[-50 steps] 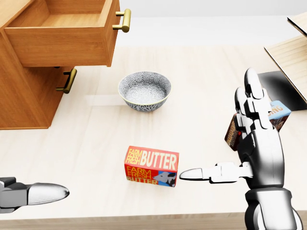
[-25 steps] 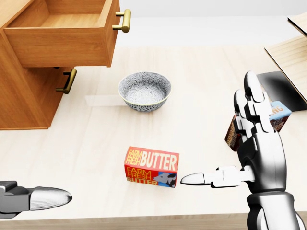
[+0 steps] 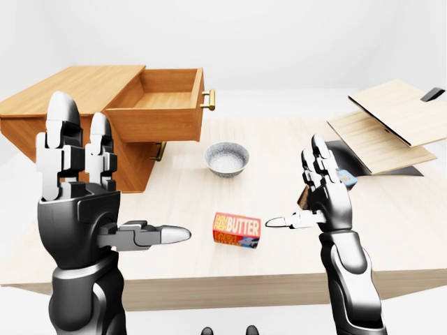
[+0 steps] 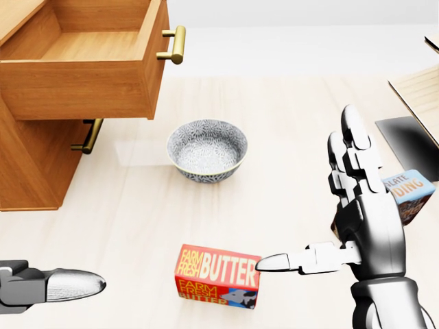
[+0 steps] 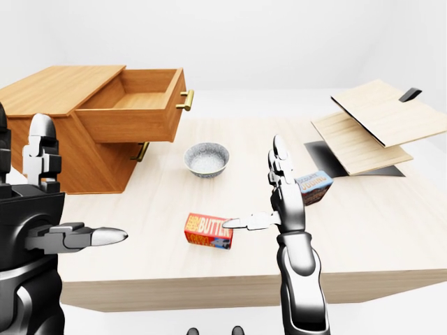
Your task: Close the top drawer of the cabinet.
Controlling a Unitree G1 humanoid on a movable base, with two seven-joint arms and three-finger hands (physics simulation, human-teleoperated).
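A pale wooden bench [image 3: 174, 202] is sitting in a white room. At its left edge the cabinet [image 3: 63, 115] is standing with its top drawer [image 3: 157, 112] pulled out. Both the left hand [image 3: 80, 202] and right hand [image 3: 325, 195] are hovering spread, holding nothing. A careless reach risks knocking the bowl [image 3: 227, 158] or butter box [image 3: 237, 230].

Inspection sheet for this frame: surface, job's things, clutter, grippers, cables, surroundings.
Surface: pale wooden table.
Job's things: cabinet at the left; top drawer pulled out, looks empty; lower drawer shut.
Clutter: bowl, butter box, a second box beside the right hand, wooden boards over a dark panel.
Grippers: left hand and right hand open, holding nothing, away from the drawer.
Cables: nothing seen.
Surroundings: plain white.
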